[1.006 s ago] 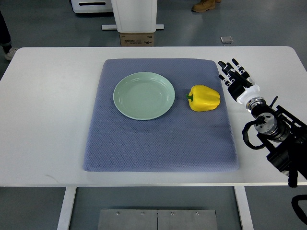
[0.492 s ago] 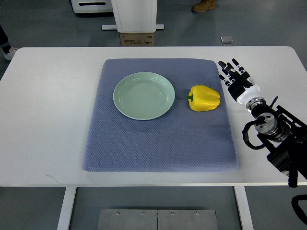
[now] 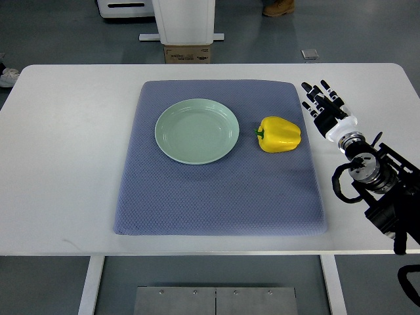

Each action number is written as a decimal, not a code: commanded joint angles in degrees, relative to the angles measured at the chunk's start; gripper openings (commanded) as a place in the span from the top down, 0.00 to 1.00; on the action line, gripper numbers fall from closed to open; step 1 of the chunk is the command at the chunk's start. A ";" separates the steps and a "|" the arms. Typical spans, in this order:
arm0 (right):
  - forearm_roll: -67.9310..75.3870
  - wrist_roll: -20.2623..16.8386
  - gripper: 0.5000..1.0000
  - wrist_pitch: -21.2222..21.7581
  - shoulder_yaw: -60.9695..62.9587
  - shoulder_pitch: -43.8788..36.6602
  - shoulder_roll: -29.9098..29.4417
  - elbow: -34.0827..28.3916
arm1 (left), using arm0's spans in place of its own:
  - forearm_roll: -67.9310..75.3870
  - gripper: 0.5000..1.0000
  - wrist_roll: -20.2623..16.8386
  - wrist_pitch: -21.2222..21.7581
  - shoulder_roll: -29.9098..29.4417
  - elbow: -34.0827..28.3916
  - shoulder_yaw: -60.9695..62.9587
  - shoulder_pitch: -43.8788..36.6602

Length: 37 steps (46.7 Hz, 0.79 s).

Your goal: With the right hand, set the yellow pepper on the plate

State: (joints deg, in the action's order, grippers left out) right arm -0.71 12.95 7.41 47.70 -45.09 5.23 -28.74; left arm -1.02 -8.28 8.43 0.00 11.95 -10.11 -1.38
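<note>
Right hand point(image 3: 326, 108) nudged rightward — arm cut off at edge.

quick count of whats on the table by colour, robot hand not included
Yellow: 1, the yellow pepper
Pale green: 1, the plate
Blue-grey: 1, the mat
Total: 3

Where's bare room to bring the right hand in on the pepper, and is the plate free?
The plate holds nothing. Bare mat lies in front of the yellow pepper, and more behind it. The tightest spot is the gap between pepper and plate rim. The open right hand sits over bare table, right of the mat.
</note>
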 commanded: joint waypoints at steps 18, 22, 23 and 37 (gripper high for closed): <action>-0.43 0.15 0.00 4.81 -1.11 -1.49 -0.13 2.11 | -0.04 0.00 0.02 0.01 0.00 0.00 0.00 0.06; -0.43 -0.64 0.00 4.55 -3.04 -2.29 -0.04 1.23 | 0.05 0.00 -0.06 0.01 0.00 0.00 0.00 0.06; -0.43 -0.64 0.00 4.55 -3.40 -2.37 0.13 0.88 | -0.04 0.00 0.02 0.01 0.00 0.00 0.00 -0.03; -0.87 -0.64 0.00 -1.77 -7.08 -0.44 8.03 -15.81 | -0.04 0.00 0.02 0.01 0.00 0.00 0.00 -0.03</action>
State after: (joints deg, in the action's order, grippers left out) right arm -1.34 12.19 8.18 42.59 -45.99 10.96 -40.07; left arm -0.99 -8.28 8.43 0.00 11.95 -10.11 -1.39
